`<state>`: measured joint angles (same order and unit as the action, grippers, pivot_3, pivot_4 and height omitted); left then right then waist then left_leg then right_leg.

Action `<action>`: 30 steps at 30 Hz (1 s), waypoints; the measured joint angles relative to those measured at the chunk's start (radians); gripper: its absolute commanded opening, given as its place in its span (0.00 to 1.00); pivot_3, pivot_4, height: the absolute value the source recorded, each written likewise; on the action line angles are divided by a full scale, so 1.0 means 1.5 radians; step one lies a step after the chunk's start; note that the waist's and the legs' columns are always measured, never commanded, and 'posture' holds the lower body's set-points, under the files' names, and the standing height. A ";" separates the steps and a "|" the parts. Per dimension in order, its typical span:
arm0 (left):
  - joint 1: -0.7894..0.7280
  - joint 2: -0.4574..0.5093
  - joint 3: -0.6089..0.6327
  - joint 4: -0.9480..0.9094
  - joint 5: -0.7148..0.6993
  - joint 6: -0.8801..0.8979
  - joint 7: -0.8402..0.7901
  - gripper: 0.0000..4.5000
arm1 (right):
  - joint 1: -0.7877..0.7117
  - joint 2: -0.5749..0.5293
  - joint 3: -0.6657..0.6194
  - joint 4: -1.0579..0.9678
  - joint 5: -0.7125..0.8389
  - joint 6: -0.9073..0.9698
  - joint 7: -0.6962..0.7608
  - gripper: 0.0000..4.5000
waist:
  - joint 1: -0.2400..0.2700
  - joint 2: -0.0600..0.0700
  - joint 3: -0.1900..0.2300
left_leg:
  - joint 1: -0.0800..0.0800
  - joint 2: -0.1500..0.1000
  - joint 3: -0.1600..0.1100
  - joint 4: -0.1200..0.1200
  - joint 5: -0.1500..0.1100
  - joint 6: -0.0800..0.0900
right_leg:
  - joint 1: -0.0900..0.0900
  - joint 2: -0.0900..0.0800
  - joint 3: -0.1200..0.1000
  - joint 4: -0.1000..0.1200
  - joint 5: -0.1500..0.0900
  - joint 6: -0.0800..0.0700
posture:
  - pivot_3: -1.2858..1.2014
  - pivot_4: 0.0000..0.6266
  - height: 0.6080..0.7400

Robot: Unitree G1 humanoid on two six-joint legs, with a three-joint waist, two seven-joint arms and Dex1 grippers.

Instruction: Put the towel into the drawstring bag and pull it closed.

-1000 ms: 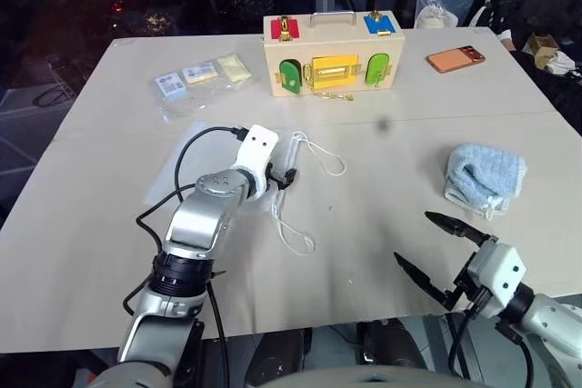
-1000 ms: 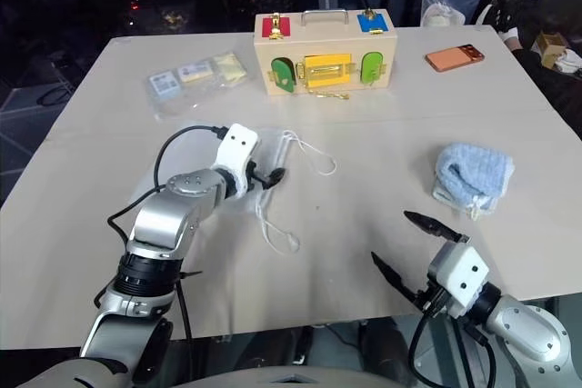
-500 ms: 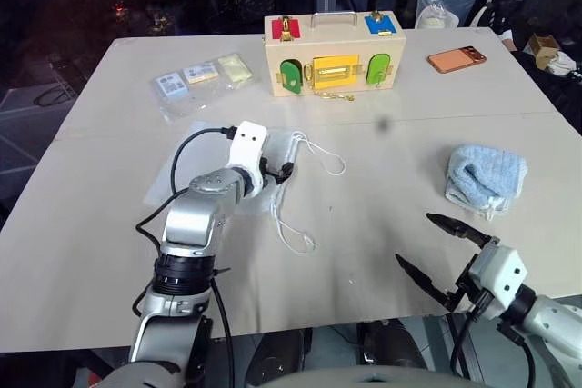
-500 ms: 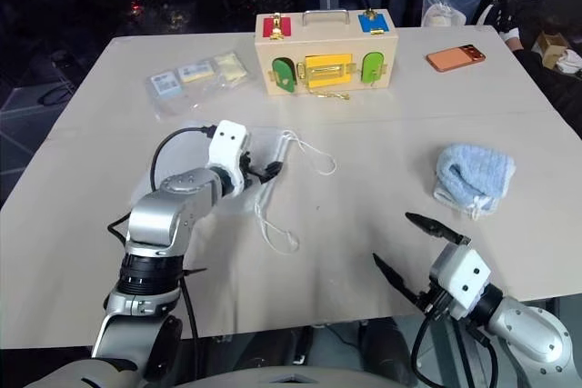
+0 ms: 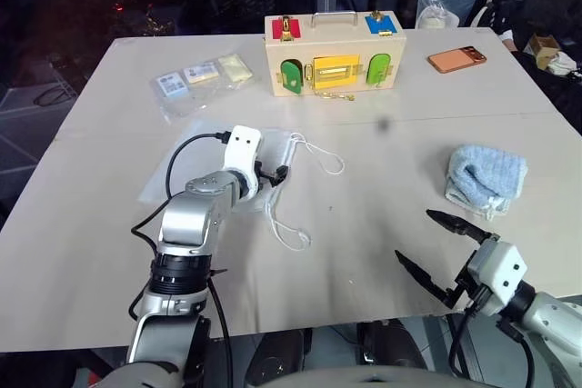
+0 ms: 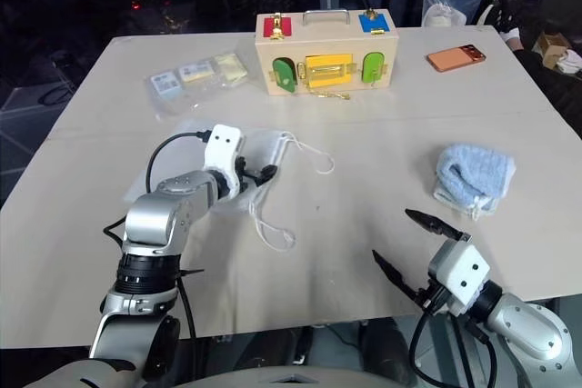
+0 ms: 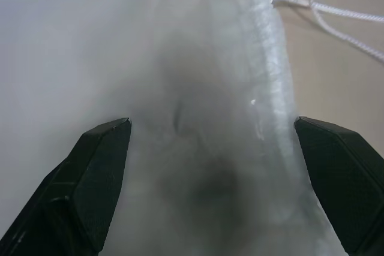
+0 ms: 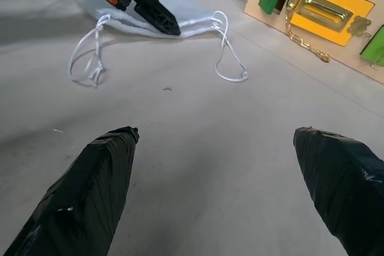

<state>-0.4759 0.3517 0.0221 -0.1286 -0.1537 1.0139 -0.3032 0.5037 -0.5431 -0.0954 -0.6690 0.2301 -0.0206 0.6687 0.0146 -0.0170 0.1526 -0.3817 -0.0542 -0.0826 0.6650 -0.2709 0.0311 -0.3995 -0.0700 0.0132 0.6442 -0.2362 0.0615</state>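
The drawstring bag (image 5: 177, 168), sheer white mesh, lies flat on the table left of centre, its mouth hem (image 7: 270, 88) pointing right. Thin white cord loops (image 5: 320, 155) trail from the mouth toward the middle and the near edge. My left gripper (image 5: 275, 175) hangs low over the mouth, open, with mesh spread between its fingers (image 7: 99, 166). The light-blue towel (image 5: 485, 177) sits bunched at the right, apart from both grippers. Near the front right edge my right gripper (image 5: 414, 235) is open, with nothing between its fingers (image 8: 96, 190).
A wooden lock box (image 5: 334, 54) with coloured latches stands at the back centre. A clear packet of small cards (image 5: 195, 79) lies at the back left, an orange phone (image 5: 456, 59) at the back right. Bare tabletop separates bag and towel.
My left gripper has shifted slightly left over the bag's mouth and rolled a little; the cords shifted slightly with it. Right arm and towel are unmoved.
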 measured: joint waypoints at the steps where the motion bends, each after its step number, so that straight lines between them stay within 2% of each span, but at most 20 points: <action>1: -0.001 0.006 -0.006 0.004 0.004 -0.003 0.000 0.88 | 0.000 0.000 0.000 -0.003 0.000 0.001 0.000 1.00 | 0.000 0.000 0.000 | 0.000 0.000 0.000 0.000 0.000 0.000 | 0.000 0.000 0.000 0.000 0.000 0.000 | 0.52 0.24 1.00; 2: -0.002 0.011 -0.016 0.008 0.009 -0.010 0.001 0.83 | 0.000 0.000 0.000 -0.005 0.000 0.002 -0.001 1.00 | 0.000 0.000 0.000 | 0.000 0.000 0.000 0.000 0.000 0.000 | 0.000 0.000 0.000 0.000 0.000 0.000 | 0.52 0.24 1.00; 6: -0.009 0.011 -0.030 0.039 0.012 -0.049 0.000 0.46 | -0.002 0.000 0.000 -0.013 0.000 0.011 -0.002 1.00 | -0.001 0.000 -0.001 | 0.001 0.000 0.000 0.000 0.000 0.000 | 0.001 0.000 0.000 0.000 0.000 0.000 | 0.52 0.24 1.00; 8: -0.009 0.011 -0.028 0.056 0.007 -0.073 -0.012 0.25 | -0.002 0.000 0.000 -0.013 0.000 0.011 -0.003 1.00 | 0.000 0.000 -0.001 | 0.001 0.000 0.000 0.000 0.000 0.000 | 0.001 0.000 0.000 0.000 0.000 0.000 | 0.52 0.24 1.00; 10: -0.018 0.012 -0.002 0.085 -0.022 -0.084 -0.045 0.07 | -0.002 0.000 0.000 -0.013 -0.001 0.012 -0.004 1.00 | 0.000 0.001 -0.001 | 0.002 0.000 0.000 0.000 0.000 0.000 | 0.001 0.000 -0.001 0.000 0.000 0.000 | 0.52 0.24 1.00; 11: -0.028 0.017 0.019 0.107 -0.047 -0.080 -0.072 0.01 | -0.004 0.000 0.000 -0.013 -0.002 0.013 -0.006 1.00 | 0.000 0.001 -0.001 | 0.001 0.000 0.000 0.000 0.000 0.000 | 0.001 0.000 -0.001 0.000 0.000 0.000 | 0.52 0.24 1.00; 14: -0.084 0.060 0.075 0.196 -0.132 -0.029 -0.167 0.01 | -0.014 0.004 0.002 -0.013 -0.005 0.017 -0.015 1.00 | -0.001 0.000 0.000 | 0.001 0.000 -0.001 0.000 0.000 0.000 | 0.001 0.003 -0.003 0.000 0.000 0.000 | 0.52 0.24 1.00; 16: -0.145 0.120 0.100 0.266 -0.183 0.022 -0.248 0.01 | -0.027 0.011 0.009 -0.015 -0.006 0.035 -0.026 1.00 | -0.002 -0.001 0.000 | 0.001 0.000 -0.001 0.001 0.000 0.000 | 0.001 0.003 -0.003 0.000 0.000 0.000 | 0.52 0.24 1.00; 20: -0.209 0.208 0.078 0.314 -0.217 0.060 -0.376 0.01 | -0.044 0.012 0.016 -0.021 -0.029 0.100 -0.059 1.00 | -0.004 0.000 0.000 | 0.001 -0.001 0.000 0.000 0.000 0.000 | 0.001 0.003 -0.002 0.000 0.000 0.000 | 0.52 0.24 1.00; 24: -0.224 0.222 0.013 0.347 -0.214 0.060 -0.445 0.01 | -0.072 0.003 0.022 -0.036 0.011 0.159 -0.051 1.00 | 0.000 0.000 0.000 | 0.000 -0.001 -0.001 0.000 0.000 0.000 | 0.001 0.002 -0.003 0.000 0.000 0.000 | 0.52 0.24 1.00; 28: -0.200 0.217 -0.041 0.331 -0.217 0.057 -0.499 0.01 | -0.081 0.002 0.021 -0.046 0.039 0.175 -0.049 1.00 | -0.002 0.000 0.000 | 0.000 0.000 -0.001 0.000 0.000 0.000 | 0.001 0.002 -0.002 0.000 0.000 0.000 | 0.52 0.24 1.00; 30: -0.185 0.216 -0.085 0.328 -0.197 0.013 -0.524 0.01 | -0.075 -0.005 0.021 -0.046 0.041 0.179 -0.043 1.00 | -0.002 0.000 0.000 | 0.000 0.000 -0.001 0.000 0.000 0.000 | 0.001 0.002 -0.001 0.000 0.000 0.000 | 0.52 0.24 1.00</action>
<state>-0.7534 0.6752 -0.1061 0.3631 -0.4495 1.0330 -1.0886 0.3907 -0.5510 -0.0636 -0.7377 0.2920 0.2486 0.6040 0.0116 -0.0173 0.1526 -0.3815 -0.0548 -0.0837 0.6652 -0.2710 0.0315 -0.3983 -0.0666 0.0112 0.6436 -0.2363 0.0613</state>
